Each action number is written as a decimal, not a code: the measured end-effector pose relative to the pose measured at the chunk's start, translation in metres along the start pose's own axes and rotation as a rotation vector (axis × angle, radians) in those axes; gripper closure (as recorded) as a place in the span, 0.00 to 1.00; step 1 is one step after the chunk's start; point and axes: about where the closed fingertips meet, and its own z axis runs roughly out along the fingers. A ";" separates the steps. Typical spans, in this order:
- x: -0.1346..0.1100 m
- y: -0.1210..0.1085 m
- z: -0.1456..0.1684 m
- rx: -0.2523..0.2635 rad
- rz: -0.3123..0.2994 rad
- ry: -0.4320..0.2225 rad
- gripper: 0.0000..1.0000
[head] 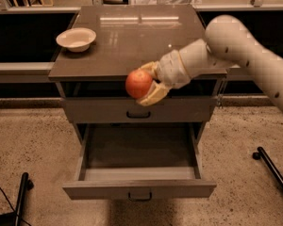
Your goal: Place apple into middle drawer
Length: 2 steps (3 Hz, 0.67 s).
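1. Camera view shows the middle drawer (139, 189) nearest, pulled out and open at the foot of the grey cabinet, with nothing visible inside it.
2. Above it and further back hangs the gripper (146, 84), in front of the upper drawer front (139, 110) and level with the cabinet's front edge. Its pale fingers (153, 94) pinch the apple (138, 83) from above and below.
3. The apple sits at the fingertips and sticks out to the gripper's outer end, so most of it is bare. It hangs in the air over the back part of the open drawer, touching nothing but the fingers.
4. Risk, as I judge it: the hold is shallow on a round, smooth fruit, so a jolt on the way down could roll it out early.
5. A release from this height might let it bounce over the low drawer front onto the floor.
6. Descending too close to the cabinet could knock the wrist or the arm (236, 46) against the upper front.
7. Farthest, the white bowl (76, 38) rests on the cabinet top (137, 36), well apart from the gripper and out of the way.
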 end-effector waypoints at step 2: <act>0.096 0.053 0.055 0.058 0.039 -0.083 1.00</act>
